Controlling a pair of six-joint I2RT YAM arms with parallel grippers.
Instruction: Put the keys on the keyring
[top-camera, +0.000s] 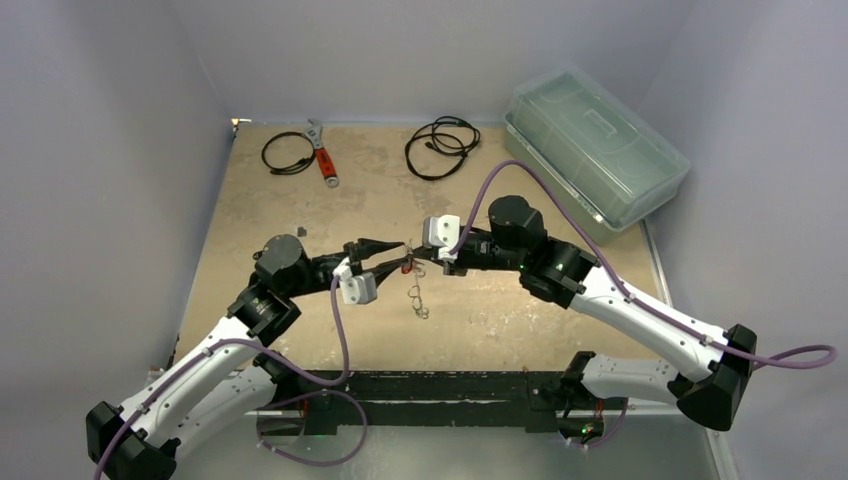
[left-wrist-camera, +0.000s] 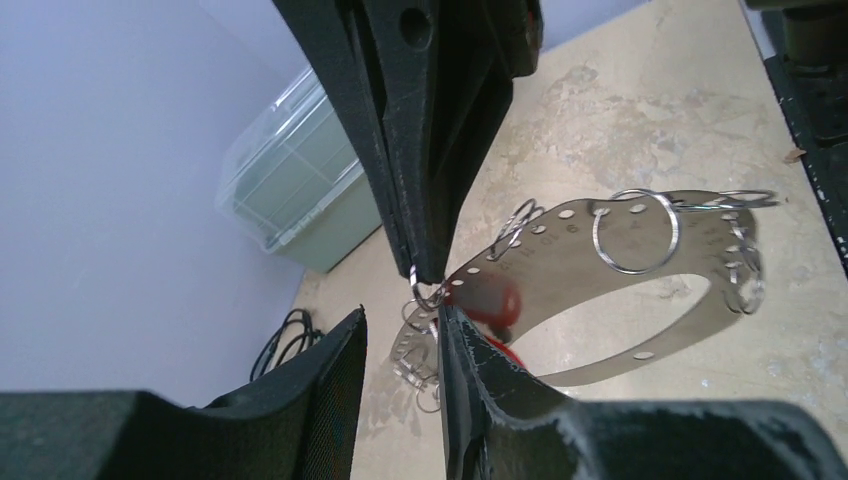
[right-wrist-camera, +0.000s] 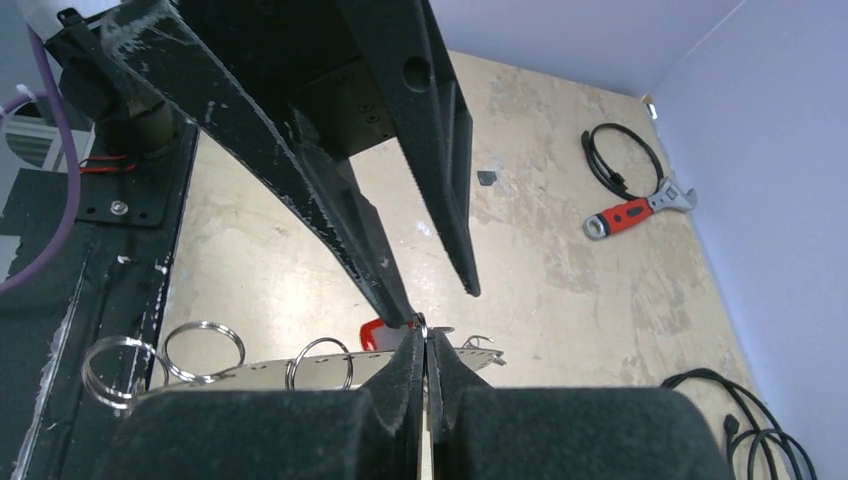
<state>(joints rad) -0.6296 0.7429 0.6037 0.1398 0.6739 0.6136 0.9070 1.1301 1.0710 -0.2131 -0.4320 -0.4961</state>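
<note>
The keyring (left-wrist-camera: 560, 250) is a flat grey metal band with punched holes and several small split rings. It hangs between my two grippers over the table's middle (top-camera: 418, 298). My right gripper (right-wrist-camera: 425, 337) is shut on a small split ring at the band's end, and it shows from above in the left wrist view (left-wrist-camera: 425, 278). My left gripper (left-wrist-camera: 400, 315) is open, and one finger (right-wrist-camera: 395, 290) touches that same ring. A key with a red head (left-wrist-camera: 490, 298) hangs just behind this finger, also in the right wrist view (right-wrist-camera: 375, 332). No blue or dark key shows.
A red-handled wrench (top-camera: 323, 155) and two black coiled cables (top-camera: 288, 153) (top-camera: 442, 147) lie at the back. A clear lidded plastic box (top-camera: 595, 150) stands at the back right. A black base plate (top-camera: 430, 385) runs along the near edge.
</note>
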